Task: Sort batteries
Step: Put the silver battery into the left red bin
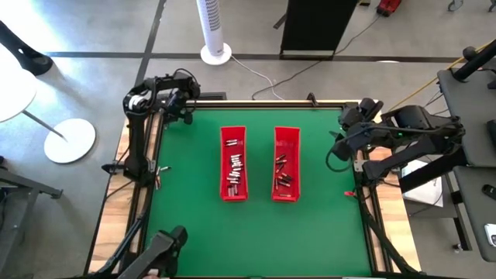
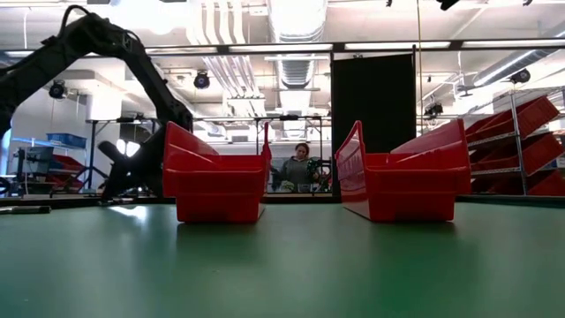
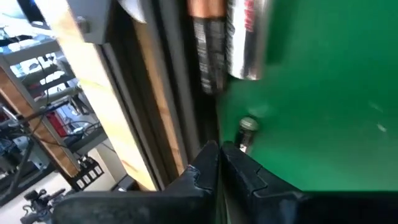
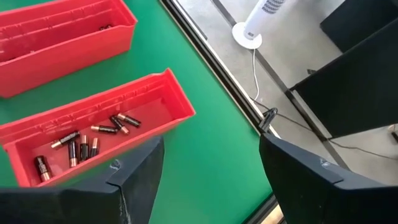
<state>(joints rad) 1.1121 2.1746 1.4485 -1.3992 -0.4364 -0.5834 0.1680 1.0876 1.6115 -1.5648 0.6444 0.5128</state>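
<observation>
**Though nothing's held yet, small slick cells want a mid-body pinch**

While both arms sit back at the table edges, the batteries point(image 1: 235, 167) lie in two red trays mid-frame in the high view: a scattered column in the left tray point(image 1: 222, 163), a smaller bunch toward the lower end of the right tray point(image 1: 297, 167). From the right wrist cam that second bunch point(image 4: 81, 144) shows clearly: dark and coppery cylinders lying flat on the tray floor, some touching, some apart.

Handling, my guess: rigid metal cans, light for this gripper, not fragile, but smooth and round, so apt to roll or squirt out of a sloppy pinch. Best hold prob. across the middle of the barrel, fingers square to its long axis, picking a loner first, since neighbours touching each other leave little room for a fingertip. Tray walls are tall, so approach from straight above.

Left gripper point(image 3: 219, 163): upper left of the high view, over the table's corner rail. Its fingers are pressed together with nothing visible between them. Wrist cam shows a silvery cylinder point(image 3: 247, 37) w/ red lettering and a dark one beside it just ahead, blurred; can't tell exactly what they are, and the fingertips aren't touching them.

Right gripper point(image 4: 211, 180): mid-right edge of the high view, off to the side of the right tray. Fingers spread wide, empty, touching nothing.
</observation>
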